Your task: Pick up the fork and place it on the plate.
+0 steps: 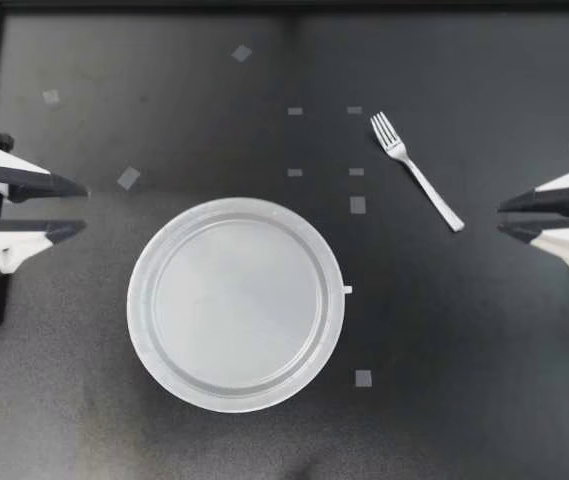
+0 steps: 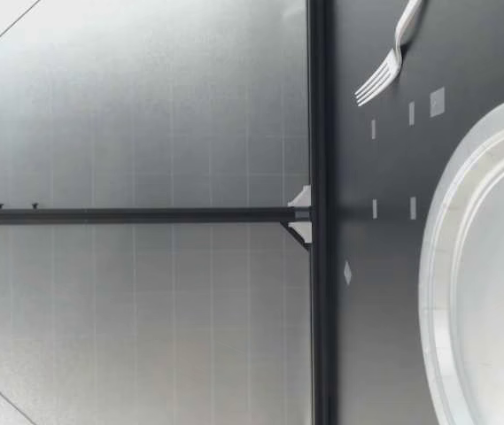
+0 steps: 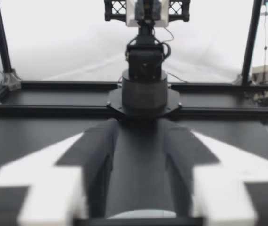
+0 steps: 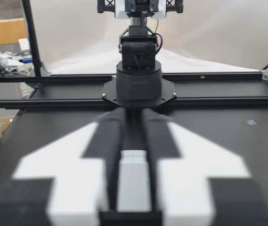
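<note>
A silver fork (image 1: 419,172) lies flat on the black table, tines toward the far side and handle angled toward my right arm. A round translucent white plate (image 1: 236,305) sits mid-table with nothing on it. My left gripper (image 1: 85,207) rests at the left edge, open, its fingers apart around bare table. My right gripper (image 1: 499,219) rests at the right edge, open by a narrower gap and holding nothing, a little nearer than the fork's handle end. The low view shows the fork (image 2: 389,66) and the plate (image 2: 482,266) but no gripper. Each wrist view shows its own gripper, left (image 3: 141,129) and right (image 4: 133,115).
Several small grey tape squares (image 1: 357,204) are stuck to the table around the plate and fork. A black frame rail (image 1: 284,5) borders the far side. The opposite arm's base (image 3: 143,89) (image 4: 138,84) stands ahead in each wrist view.
</note>
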